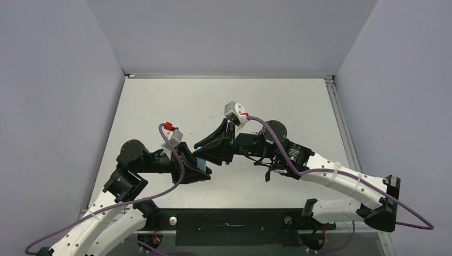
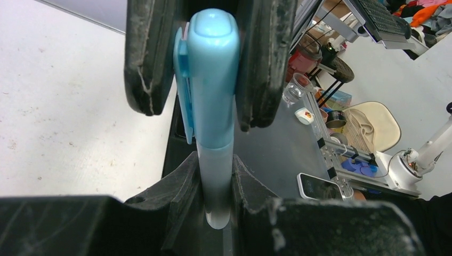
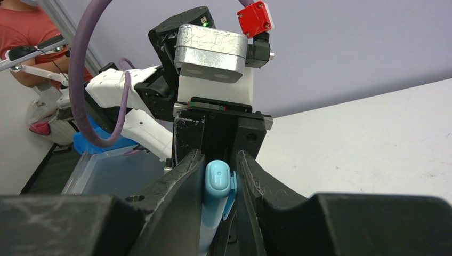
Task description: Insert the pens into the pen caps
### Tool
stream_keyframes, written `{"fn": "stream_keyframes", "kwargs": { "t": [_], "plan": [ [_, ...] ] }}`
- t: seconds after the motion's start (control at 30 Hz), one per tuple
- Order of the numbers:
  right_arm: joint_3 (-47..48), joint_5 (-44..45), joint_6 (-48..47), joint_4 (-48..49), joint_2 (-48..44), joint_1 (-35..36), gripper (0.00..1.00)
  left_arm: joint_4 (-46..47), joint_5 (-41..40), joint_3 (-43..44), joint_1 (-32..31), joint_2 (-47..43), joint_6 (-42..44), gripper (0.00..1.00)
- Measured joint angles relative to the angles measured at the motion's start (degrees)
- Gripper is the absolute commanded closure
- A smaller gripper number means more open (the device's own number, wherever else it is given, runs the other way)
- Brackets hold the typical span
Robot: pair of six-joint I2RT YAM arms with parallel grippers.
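The right gripper (image 3: pixel 219 160) is clamped on a light-blue pen cap (image 2: pixel 213 74), one finger pressing each flank, with the cap's clip (image 2: pixel 183 96) caught against one pad. Just below the cap, the left gripper (image 2: pixel 214 162) is closed on the pale pen (image 2: pixel 216 186), whose barrel emerges from the cap's open mouth and runs down between the left fingers. Both wrist views show the cap's rounded, closed end uppermost, so the pair seems to stand roughly upright, held in the air between the two arms. Beneath the cap lies the table (image 1: pixel 160 106), well apart from it. No other pen or cap shows in any view. The step in hand looks like the seating of this cap: the pen's tip is already inside, but I cannot tell whether it has reached the bottom. The next move calls for a short squeeze straight along the barrel, cap and pen kept in line so the thin stick does not bow or slip through the left fingers. After that, one gripper should let go so the capped pen can be set down.
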Motion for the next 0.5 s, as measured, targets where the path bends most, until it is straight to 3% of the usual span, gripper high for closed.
{"fn": "stream_keyframes", "kwargs": {
  "t": [0.5],
  "plan": [
    [-3.5, 1.3, 0.7, 3.5, -2.4, -0.4, 0.95, -6.0, 1.7, 4.3, 0.1, 2.8, 2.4, 1.0]
  ]
}}
